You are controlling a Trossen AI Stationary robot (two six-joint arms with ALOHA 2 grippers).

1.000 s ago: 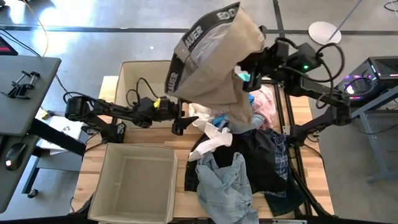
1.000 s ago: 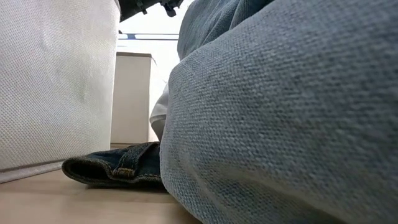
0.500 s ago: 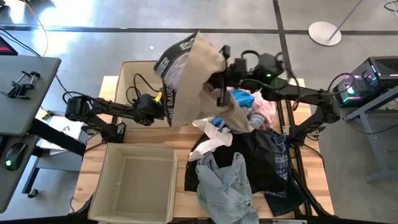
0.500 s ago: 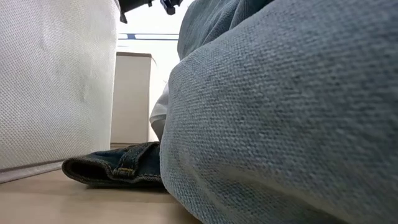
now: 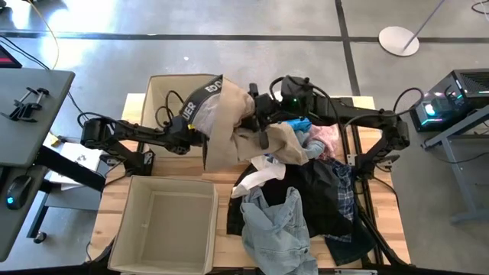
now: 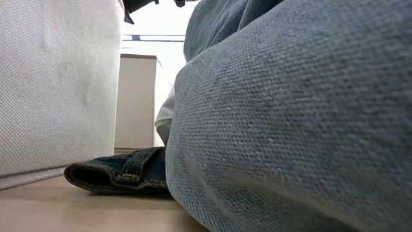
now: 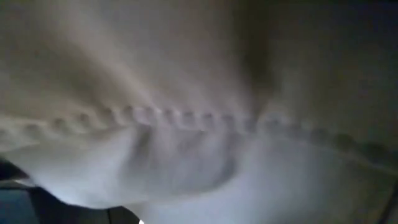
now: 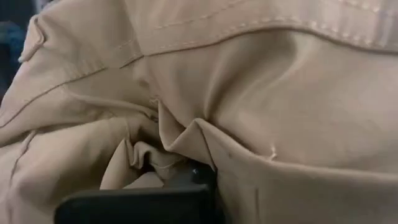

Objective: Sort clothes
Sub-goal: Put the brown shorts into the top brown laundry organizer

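Note:
In the high view a beige garment [image 5: 225, 122] with a black lettered waistband [image 5: 200, 98] hangs at the far middle of the table, by the far beige bin [image 5: 162, 92]. My right gripper [image 5: 258, 121] is shut on it. The garment drapes over my left gripper [image 5: 205, 139] and hides its fingers; the left wrist view shows only pale cloth [image 7: 186, 124]. Other clothes are piled on the table's right half: pale denim [image 5: 275, 225], black and plaid [image 5: 328, 191], white [image 5: 263, 169], pink [image 5: 327, 137] and turquoise [image 5: 298, 122]. My right gripper pinches a bunched fold of the beige garment [image 8: 171, 155], several layers, at its dark fingers [image 8: 155, 200]. It comes in nearly level from the table's right. The garment hangs slack from the hold, its waistband toward the far bin and its other end [image 5: 289, 145] on the pile. My left gripper lies under the draped garment; I cannot tell whether its fingers touch the cloth.
A second beige bin [image 5: 164, 221] stands at the near left; its wall [image 6: 58, 84] fills the low view's left. A dark denim piece [image 6: 122, 174] lies on the tabletop beside it, and pale denim [image 6: 290, 129] blocks most of that view.
My right gripper has sunk and gone toward the table's left, tipping toward level, with the beige garment. The garment, held high before, has dropped and now drapes over my left gripper beside the far bin.

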